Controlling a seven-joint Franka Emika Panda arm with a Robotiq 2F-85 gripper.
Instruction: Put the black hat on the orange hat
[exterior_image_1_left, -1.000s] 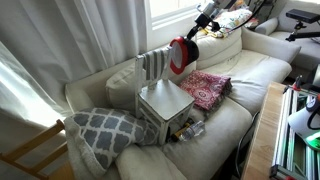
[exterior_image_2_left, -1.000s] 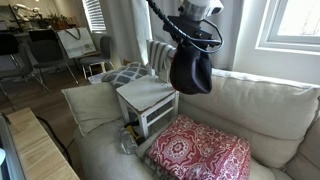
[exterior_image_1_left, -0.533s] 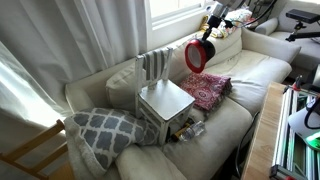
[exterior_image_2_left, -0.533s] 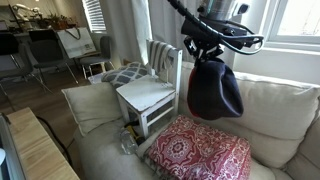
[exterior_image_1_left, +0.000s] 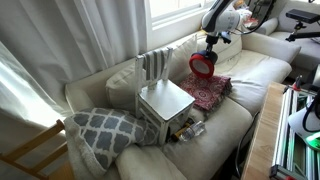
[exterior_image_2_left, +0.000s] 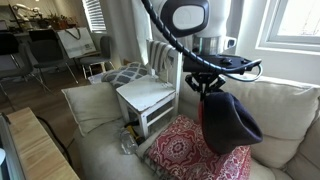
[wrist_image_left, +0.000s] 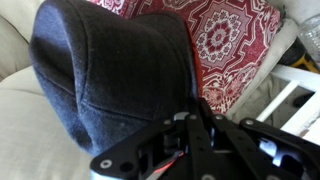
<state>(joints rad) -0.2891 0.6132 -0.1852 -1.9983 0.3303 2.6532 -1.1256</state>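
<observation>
My gripper is shut on the black hat, a soft dark hat that hangs from the jaws just above the flat red patterned cloth on the sofa. In the wrist view the black hat fills the left and centre of the frame ahead of the gripper. In an exterior view the side of the hanging hat that faces the camera looks red-orange under the gripper. I cannot tell whether that is the orange hat or a lining. No separate orange hat shows.
A small white chair with a slatted back stands on the sofa seat. A grey patterned pillow lies further along the sofa. A window is behind the sofa back, and a wooden surface is in front.
My gripper has carried the hat away from beside the small white chair, along the sofa and down, so it now hangs low over the red patterned cloth.
</observation>
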